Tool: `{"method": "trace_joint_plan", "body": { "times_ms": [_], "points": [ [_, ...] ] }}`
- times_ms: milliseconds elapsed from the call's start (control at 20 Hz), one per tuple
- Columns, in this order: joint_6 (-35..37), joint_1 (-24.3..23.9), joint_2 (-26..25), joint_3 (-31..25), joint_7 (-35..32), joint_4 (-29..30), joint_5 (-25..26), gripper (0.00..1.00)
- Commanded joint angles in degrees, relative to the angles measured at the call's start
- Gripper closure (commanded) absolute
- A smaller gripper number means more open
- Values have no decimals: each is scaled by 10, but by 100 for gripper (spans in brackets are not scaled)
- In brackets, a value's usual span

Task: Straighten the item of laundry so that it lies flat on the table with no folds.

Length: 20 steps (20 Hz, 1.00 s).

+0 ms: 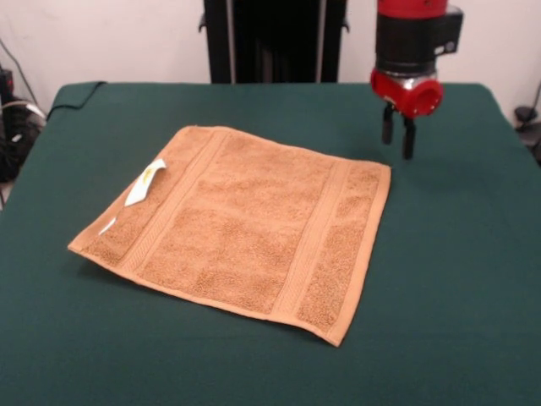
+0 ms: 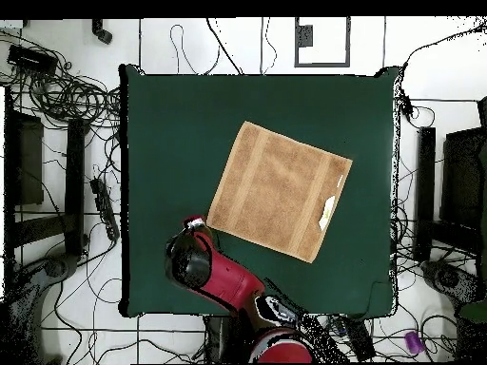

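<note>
Where the towel [image 1: 241, 228] meets its left edge in the front view, a small white label [image 1: 145, 182] sticks up, and no words on it can be read. The orange-tan towel lies spread out flat near the middle of the green table [image 1: 456, 279], turned a bit like a diamond. Just past its far right corner hangs the gripper [image 1: 397, 135], above the cloth and not touching the towel. Its two black fingers are a little apart and hold nothing.
</note>
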<state>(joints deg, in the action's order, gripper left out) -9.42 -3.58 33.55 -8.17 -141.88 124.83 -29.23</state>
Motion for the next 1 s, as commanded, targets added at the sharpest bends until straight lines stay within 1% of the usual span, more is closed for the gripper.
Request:
{"method": "trace_joint_plan", "body": {
  "times_ms": [50,200,250,350,400,500,550,700,750,900,950,1000],
  "points": [
    [111,46,60,-8,-145,36,-66,0],
    [98,40,56,-25,-152,37,-64,0],
    [87,31,51,-37,-156,40,-59,0],
    [87,26,52,-44,-159,41,-58,0],
    [91,29,56,-42,-159,42,-60,0],
    [120,46,74,-20,-153,39,-71,0],
    [150,70,88,15,-143,30,-77,0],
    [180,107,92,66,-122,10,-75,0],
    [227,122,115,104,-114,-3,-58,0],
    [286,149,133,159,-113,-28,-27,0],
    [353,169,154,204,-121,-54,8,0],
    [370,174,160,214,-124,-62,18,0]
  ]
}}
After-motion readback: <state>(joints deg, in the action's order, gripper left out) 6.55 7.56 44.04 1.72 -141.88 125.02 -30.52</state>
